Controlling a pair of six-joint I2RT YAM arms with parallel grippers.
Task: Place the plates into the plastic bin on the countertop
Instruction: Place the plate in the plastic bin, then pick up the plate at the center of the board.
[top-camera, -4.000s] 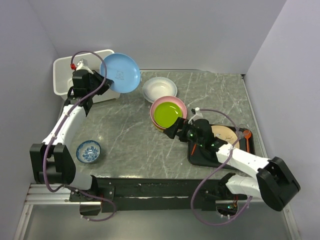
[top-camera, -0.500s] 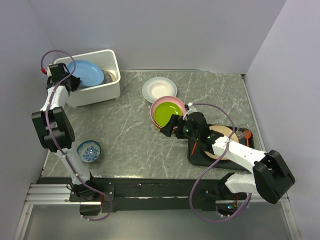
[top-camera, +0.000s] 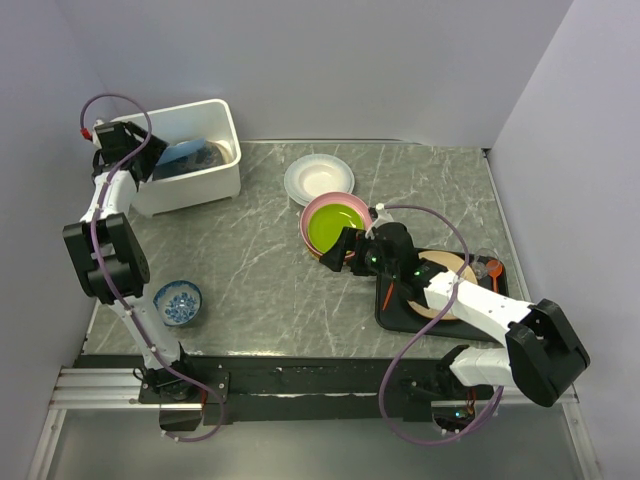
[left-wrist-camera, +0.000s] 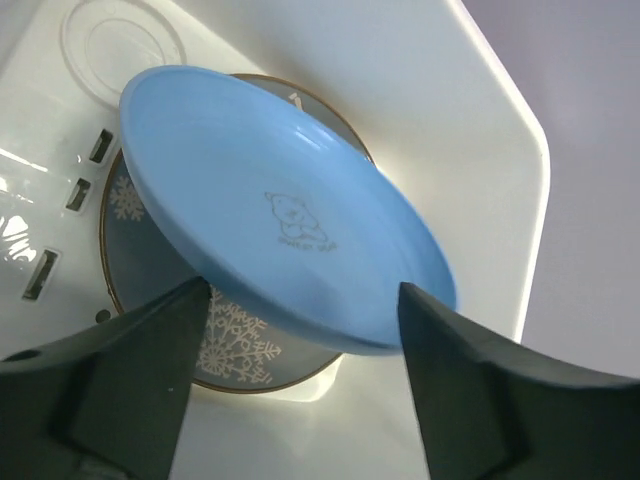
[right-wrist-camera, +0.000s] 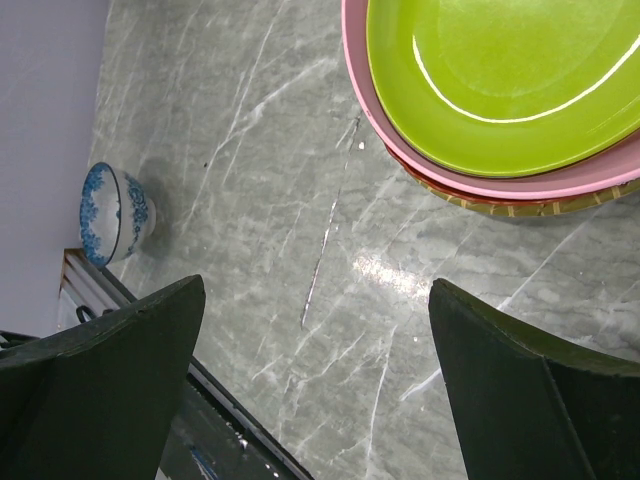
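Left gripper hangs over the white rectangular plastic bin, jaws spread wide, nothing pinched. Light blue round plate sits just ahead of the fingers, inside the bin, tilted over a grey snowflake-patterned plate on the bin floor. Reads as a drop-off, jaws wide so the rim is free. Bin wall is close on the fingers' right, likely the thing to clear on lift-out

Right gripper is also wide and empty, low over the grey-green marbled countertop. Stack is just ahead and right of it: lime green round plate on pink round plate, more rims beneath. Probably lined up for the stack's edge

Small blue-and-white patterned bowl is well off to its left, not in the way. White round plate lies beyond the stack, flat black tray behind the right gripper
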